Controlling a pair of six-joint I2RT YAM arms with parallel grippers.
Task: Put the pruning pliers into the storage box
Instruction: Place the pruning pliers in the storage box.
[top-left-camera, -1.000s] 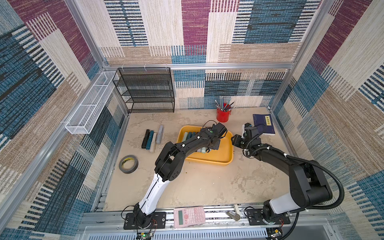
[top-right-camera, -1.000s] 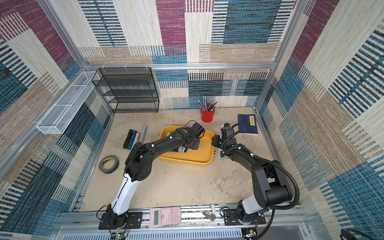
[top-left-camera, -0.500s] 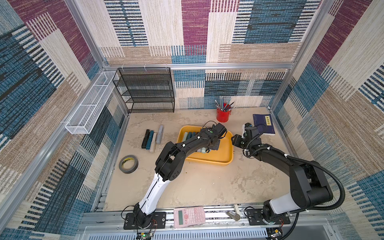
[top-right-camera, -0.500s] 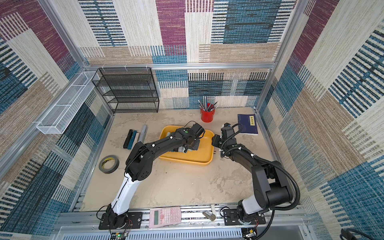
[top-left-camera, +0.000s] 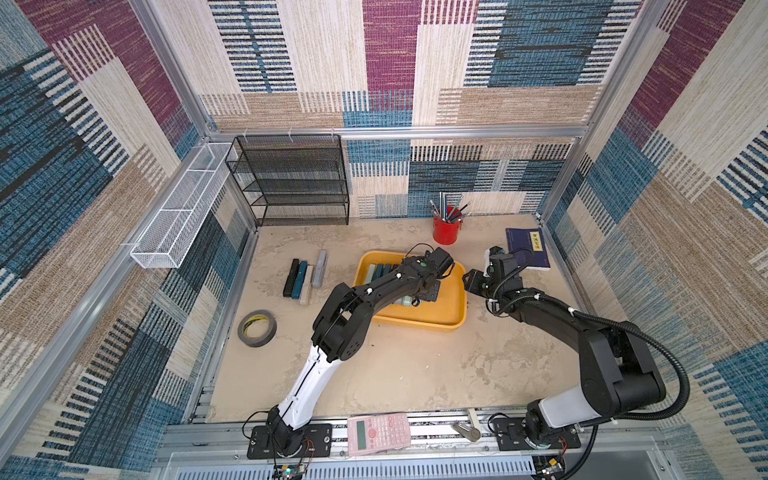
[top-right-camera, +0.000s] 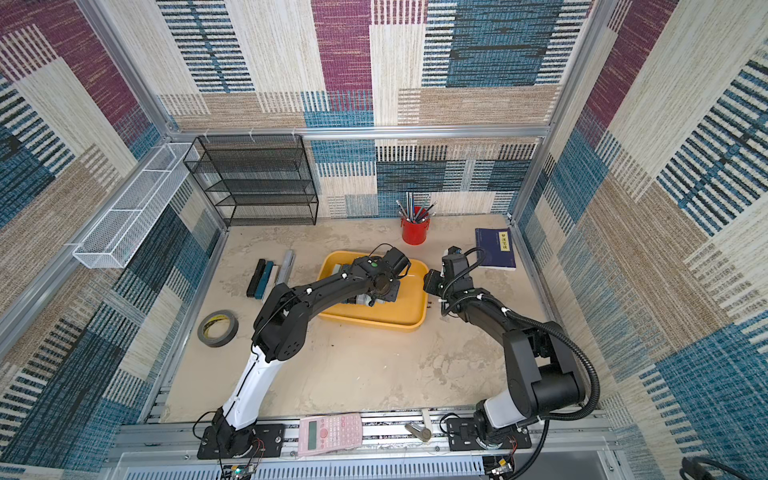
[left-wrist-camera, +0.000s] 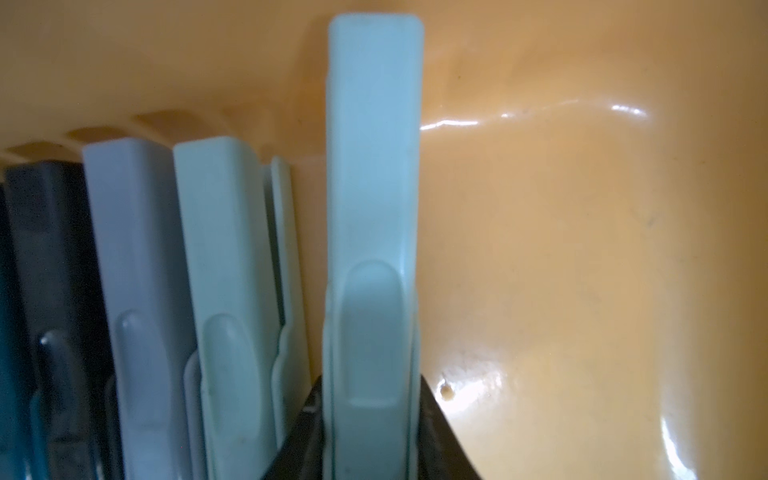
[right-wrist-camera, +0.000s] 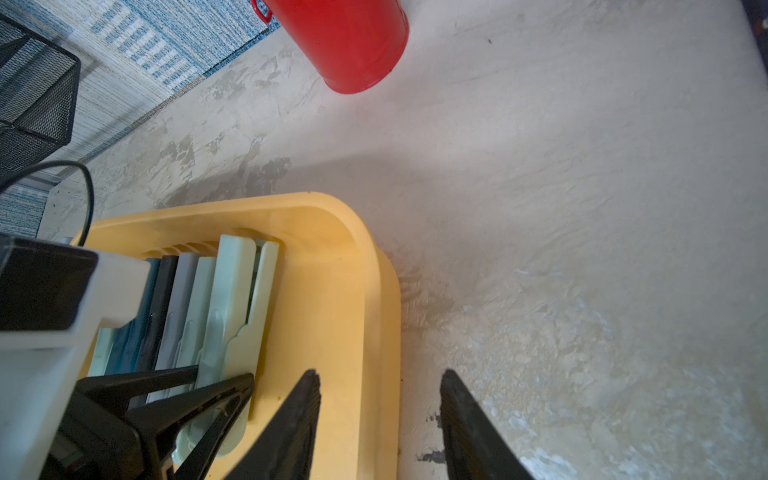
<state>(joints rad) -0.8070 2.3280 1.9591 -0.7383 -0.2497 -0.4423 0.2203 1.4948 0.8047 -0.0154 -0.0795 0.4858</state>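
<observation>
Entry, item in hand: one mint-green pruning pliers (left-wrist-camera: 374, 166), lying lengthwise low inside the yellow storage box (top-left-camera: 451, 291), just beside the row of stored pliers (right-wrist-camera: 183, 299) in grey, black, teal and mint that is filed toward the box's left end. We cannot tell whether it rests fully on the box floor. Change noted: against the top views of a second back we find almost none, with the left arm (top-left-camera: 374, 291) in the same place and the piece in the same slot. We judge the set-down done and only the release outstanding. Left pincer (right-wrist-camera: 224, 374): nearly closed, its black fingers set against either flank of the mint piece's near end, so it has hold of it. Left arm pose: elbow raised, forearm crossing the box's near-left corner, wrist over the middle of the box. Right pincer (right-wrist-camera: 379, 372): jaws apart and holding nothing, straddling the box's right rim, one finger over the box and one over the bench (top-left-camera: 415, 374). Right arm (top-left-camera: 540, 307): stretched forward, wrist turned toward the box. Outstanding stock: four loose pliers (top-left-camera: 300, 280) in black, teal, whitish and grey, side by side on the bench, well apart from the box on its left.
</observation>
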